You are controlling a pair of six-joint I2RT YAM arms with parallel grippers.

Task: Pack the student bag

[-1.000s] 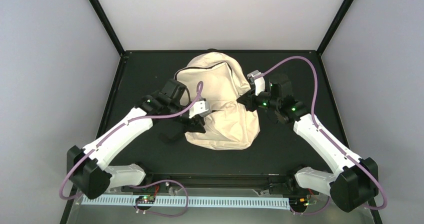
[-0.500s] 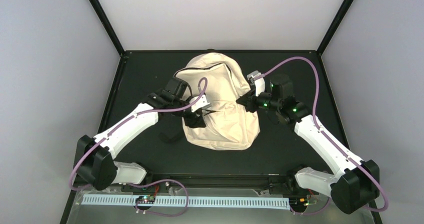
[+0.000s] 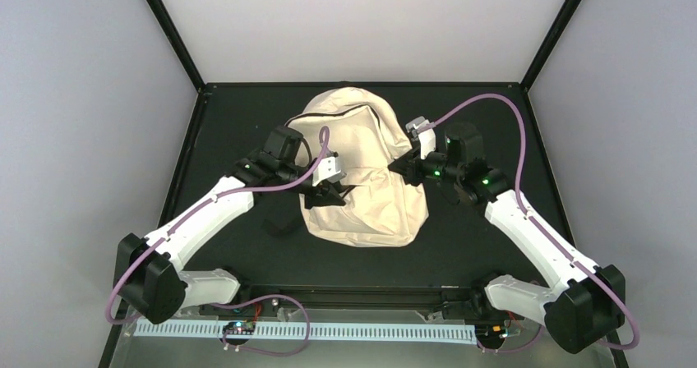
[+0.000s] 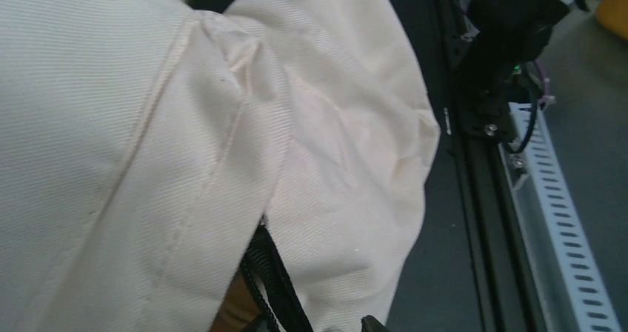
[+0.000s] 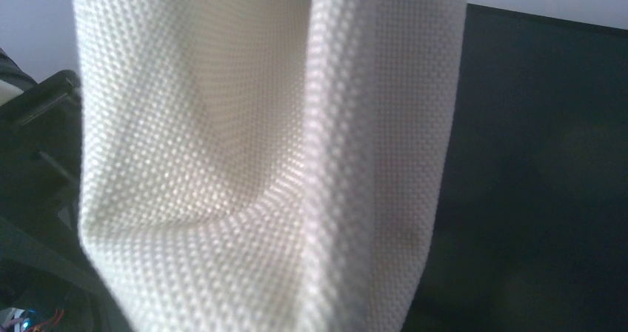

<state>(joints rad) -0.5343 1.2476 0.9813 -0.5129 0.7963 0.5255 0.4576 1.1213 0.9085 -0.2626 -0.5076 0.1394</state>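
Note:
The student bag (image 3: 366,183), a large cream fabric backpack, lies in the middle of the black table. My left gripper (image 3: 329,192) is at its left side, on the dark zipper line (image 4: 270,287). Only the left fingertips (image 4: 374,323) show at the bottom edge of the left wrist view, with bag fabric and zipper between them. A brown patch (image 4: 226,310) shows through the zipper gap. My right gripper (image 3: 401,171) grips the bag's right edge. A raised fold of the bag's fabric (image 5: 259,161) fills the right wrist view and hides the fingers.
A dark shadow lies on the table (image 3: 493,113) left of the bag. The table has a raised black rim and dark frame posts at the back corners. The near rail (image 4: 481,198) and a perforated strip (image 3: 329,332) run along the front edge.
My left gripper has shifted slightly up at the bag's left side. The bag's top and left part has hardly changed. The right gripper has stayed about where it was.

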